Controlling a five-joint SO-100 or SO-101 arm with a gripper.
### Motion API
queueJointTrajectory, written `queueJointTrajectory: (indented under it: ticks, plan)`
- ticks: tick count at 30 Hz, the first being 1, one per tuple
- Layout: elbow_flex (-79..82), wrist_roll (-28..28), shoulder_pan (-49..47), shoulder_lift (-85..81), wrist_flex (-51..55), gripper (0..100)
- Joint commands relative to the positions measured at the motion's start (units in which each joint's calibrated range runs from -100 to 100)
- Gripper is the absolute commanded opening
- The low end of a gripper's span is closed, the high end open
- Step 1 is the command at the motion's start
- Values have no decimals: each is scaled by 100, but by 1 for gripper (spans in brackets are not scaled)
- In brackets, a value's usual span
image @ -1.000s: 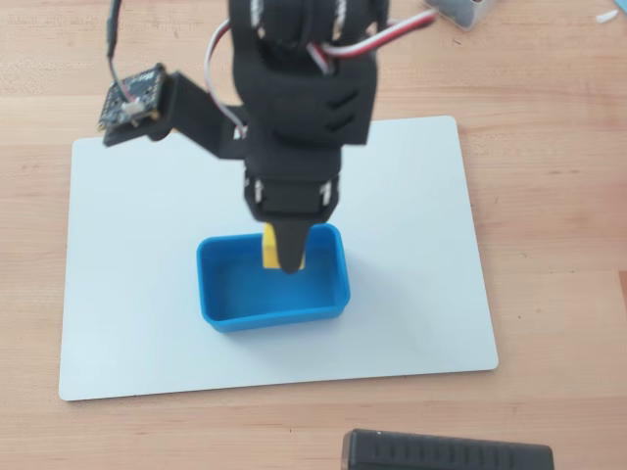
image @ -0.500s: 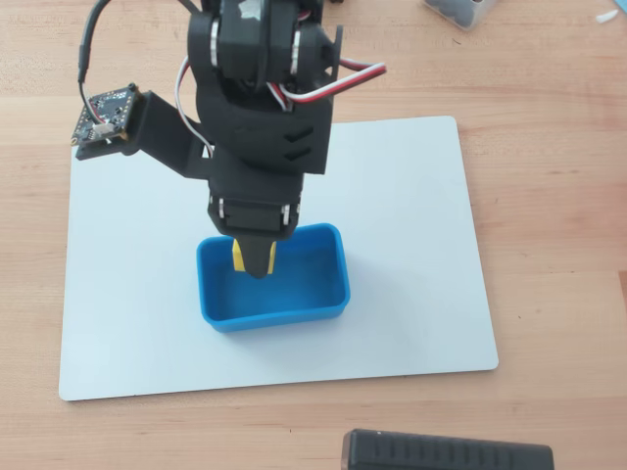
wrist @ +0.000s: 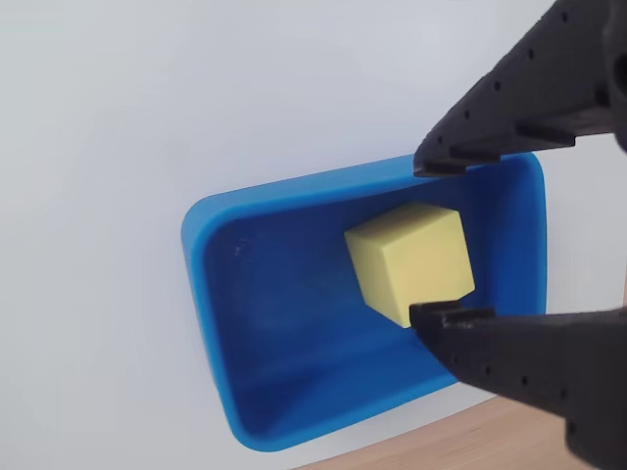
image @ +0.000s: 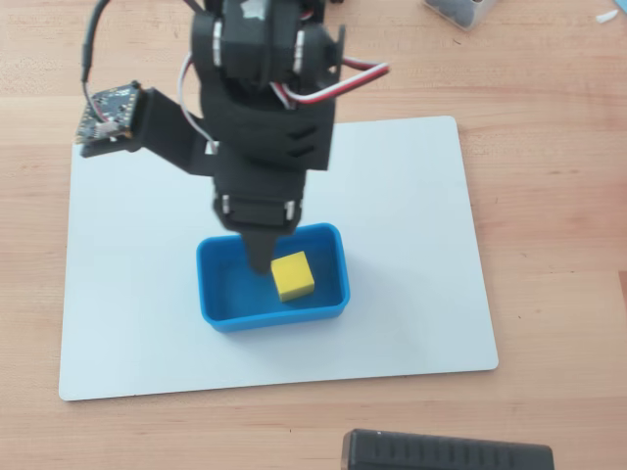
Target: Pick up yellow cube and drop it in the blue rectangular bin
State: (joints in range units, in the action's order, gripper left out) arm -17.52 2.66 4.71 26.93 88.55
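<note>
The yellow cube (image: 292, 275) lies inside the blue rectangular bin (image: 276, 317), right of the bin's middle in the overhead view. In the wrist view the cube (wrist: 411, 257) sits tilted toward the right end of the bin (wrist: 274, 323). My black gripper (image: 265, 257) hangs over the bin, its tip just left of the cube. In the wrist view the gripper (wrist: 431, 240) is open: one finger (wrist: 509, 108) stands above the cube and the other (wrist: 529, 357) below it, with a gap above only, the lower finger overlapping the cube's edge. Nothing is held.
The bin stands on a white board (image: 411, 245) on a wooden table (image: 549, 196). A black box (image: 446, 452) lies at the bottom edge. A small container (image: 460, 10) sits at the top right. The wrist camera board (image: 108, 113) sticks out at the left.
</note>
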Motion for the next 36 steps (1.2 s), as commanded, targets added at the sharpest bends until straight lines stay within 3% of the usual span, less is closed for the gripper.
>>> queueJointTrajectory:
  ticks: [1,17,25,36]
  plan:
    - [-448,-20,-360,-1824,138,7]
    - [4734,-29,-754,-6032,-969,1]
    - [7489,-59,-608,-8178,-2496,0]
    - [9480,-88,-643,-9878,-3149,0]
